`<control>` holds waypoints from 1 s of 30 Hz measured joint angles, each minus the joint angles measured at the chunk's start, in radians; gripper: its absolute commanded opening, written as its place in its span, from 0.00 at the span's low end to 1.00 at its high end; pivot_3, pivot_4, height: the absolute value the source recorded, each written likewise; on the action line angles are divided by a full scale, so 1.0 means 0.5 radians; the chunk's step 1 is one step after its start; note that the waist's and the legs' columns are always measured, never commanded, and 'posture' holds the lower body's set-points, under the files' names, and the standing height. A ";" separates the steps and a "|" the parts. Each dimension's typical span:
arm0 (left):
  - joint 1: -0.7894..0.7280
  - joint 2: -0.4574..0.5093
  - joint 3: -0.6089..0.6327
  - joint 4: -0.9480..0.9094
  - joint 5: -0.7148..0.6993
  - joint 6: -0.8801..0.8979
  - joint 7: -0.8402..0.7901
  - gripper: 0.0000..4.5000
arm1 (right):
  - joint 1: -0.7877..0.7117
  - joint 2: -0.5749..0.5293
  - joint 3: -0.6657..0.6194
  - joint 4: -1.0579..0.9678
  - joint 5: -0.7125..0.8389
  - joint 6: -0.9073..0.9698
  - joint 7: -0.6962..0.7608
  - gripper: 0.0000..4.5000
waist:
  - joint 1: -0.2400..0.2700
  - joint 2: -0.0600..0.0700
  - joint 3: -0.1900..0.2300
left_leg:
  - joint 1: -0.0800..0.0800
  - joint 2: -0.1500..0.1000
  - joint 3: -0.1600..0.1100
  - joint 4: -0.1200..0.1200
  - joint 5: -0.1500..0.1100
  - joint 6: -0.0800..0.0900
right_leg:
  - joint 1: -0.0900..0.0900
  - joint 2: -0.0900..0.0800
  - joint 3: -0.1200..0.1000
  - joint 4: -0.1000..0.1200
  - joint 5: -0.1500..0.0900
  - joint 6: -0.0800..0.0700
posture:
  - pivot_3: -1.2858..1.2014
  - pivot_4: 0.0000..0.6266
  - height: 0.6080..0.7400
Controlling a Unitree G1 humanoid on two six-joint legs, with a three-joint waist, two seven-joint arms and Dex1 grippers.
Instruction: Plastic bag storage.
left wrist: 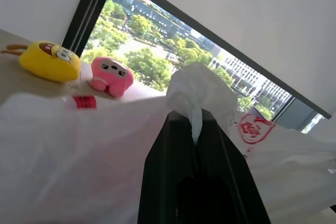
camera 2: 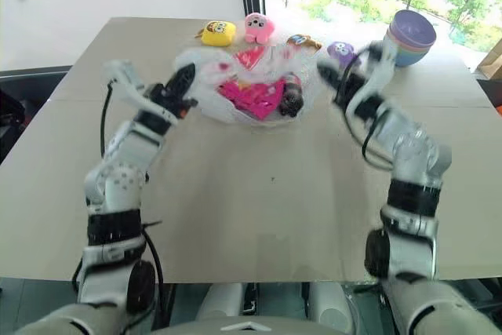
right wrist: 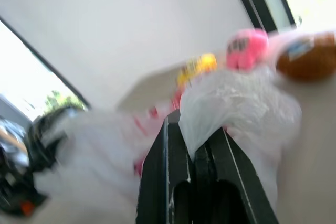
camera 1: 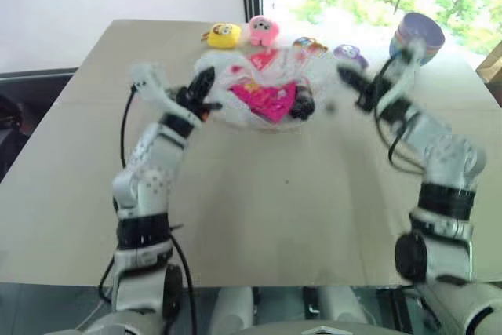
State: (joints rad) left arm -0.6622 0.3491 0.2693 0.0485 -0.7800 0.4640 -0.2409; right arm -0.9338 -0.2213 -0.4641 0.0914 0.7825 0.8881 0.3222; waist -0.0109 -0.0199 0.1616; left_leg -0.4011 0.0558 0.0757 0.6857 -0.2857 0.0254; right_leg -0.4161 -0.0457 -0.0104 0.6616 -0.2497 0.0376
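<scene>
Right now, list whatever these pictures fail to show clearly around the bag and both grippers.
- Dark object inside the thin translucent white plastic bag, beside the shiny magenta packet: too veiled by film to identify, eye views.
- Right gripper: motion blur smears its pinch on the bag film, right wrist view.
- Red printed label: wording too small, left wrist view.
- Left gripper: bag film bunched in it hides the fingertips.

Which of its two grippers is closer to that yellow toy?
Left. The left gripper grips the plastic bag just below the yellow toy; the right gripper holds the bag's right side.

Near table bare; toys and bowls crowd far edge.
</scene>
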 measured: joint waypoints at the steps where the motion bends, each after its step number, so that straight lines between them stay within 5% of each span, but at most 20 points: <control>1: -0.145 0.048 0.000 0.114 0.029 0.001 -0.026 0.00 | -0.162 -0.041 -0.049 0.123 0.010 -0.046 -0.018 0.01 | 0.002 0.001 0.001 | -0.005 -0.001 0.003 -0.002 0.000 0.000 | -0.003 0.000 -0.003 -0.004 0.000 0.000 | 0.52 0.24 1.00; 2: -0.510 0.170 0.024 0.358 0.103 -0.069 -0.141 0.00 | -0.449 -0.119 -0.126 0.348 0.038 -0.180 -0.019 0.01 | -0.002 0.004 -0.003 | -0.022 0.000 0.003 -0.007 0.000 -0.001 | -0.015 0.000 -0.008 -0.006 0.000 0.001 | 0.52 0.24 1.00; 7: -1.123 0.278 0.011 1.156 0.289 -0.278 -0.402 0.00 | -0.736 -0.269 -0.107 0.935 -0.087 -0.465 0.089 0.01 | -0.006 0.005 0.012 | -0.071 -0.007 0.004 0.003 0.003 -0.002 | -0.059 -0.006 -0.016 -0.003 0.000 0.004 | 0.52 0.24 1.00; 14: -1.659 0.355 0.032 1.732 0.467 -0.658 -0.688 0.00 | -0.923 -0.406 -0.038 1.242 -0.185 -0.715 0.334 0.01 | -0.059 0.010 0.017 | -0.064 -0.011 0.005 -0.013 0.002 -0.002 | -0.064 -0.020 -0.043 -0.001 0.000 0.003 | 0.52 0.24 1.00; 19: -1.631 0.348 0.048 1.853 0.499 -0.690 -0.800 0.00 | -0.913 -0.431 -0.037 1.237 -0.184 -0.746 0.409 0.01 | -0.088 0.013 0.024 | -0.066 -0.011 0.010 -0.008 0.002 -0.002 | -0.064 -0.025 -0.043 0.003 0.000 0.003 | 0.52 0.24 1.00; 23: -1.305 0.344 0.071 1.457 0.447 -0.533 -0.882 0.00 | -0.677 -0.478 -0.037 0.872 -0.062 -0.576 0.484 0.01 | -0.098 0.014 0.023 | -0.064 -0.009 0.010 -0.003 0.002 -0.002 | -0.062 -0.026 -0.042 0.008 0.000 0.003 | 0.52 0.24 1.00; 27: -0.755 0.323 0.120 0.815 0.256 -0.164 -0.800 0.27 | -0.252 -0.533 -0.043 0.377 0.178 -0.227 0.492 0.00 | -0.098 0.014 0.023 | -0.063 -0.003 0.001 0.001 0.002 -0.002 | -0.063 -0.026 -0.040 0.019 0.000 0.003 | 0.52 0.24 1.00; 30: -0.290 0.315 0.183 0.278 0.089 0.102 -0.684 0.56 | 0.156 -0.616 -0.102 0.034 0.369 0.035 0.474 0.17 | -0.087 0.014 0.023 | -0.062 -0.002 -0.004 0.004 0.002 -0.002 | -0.062 -0.030 -0.040 0.024 0.000 0.003 | 0.52 0.24 1.00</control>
State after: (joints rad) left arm -0.8071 0.5069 0.3610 0.1875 -0.7353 0.5149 -0.5828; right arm -0.8558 -0.5295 -0.5150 0.1085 0.9670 0.9055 0.5591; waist -0.0542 -0.0129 0.1732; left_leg -0.4321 0.0546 0.0739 0.6875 -0.2846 0.0244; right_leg -0.4472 -0.0605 -0.0302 0.6736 -0.2497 0.0390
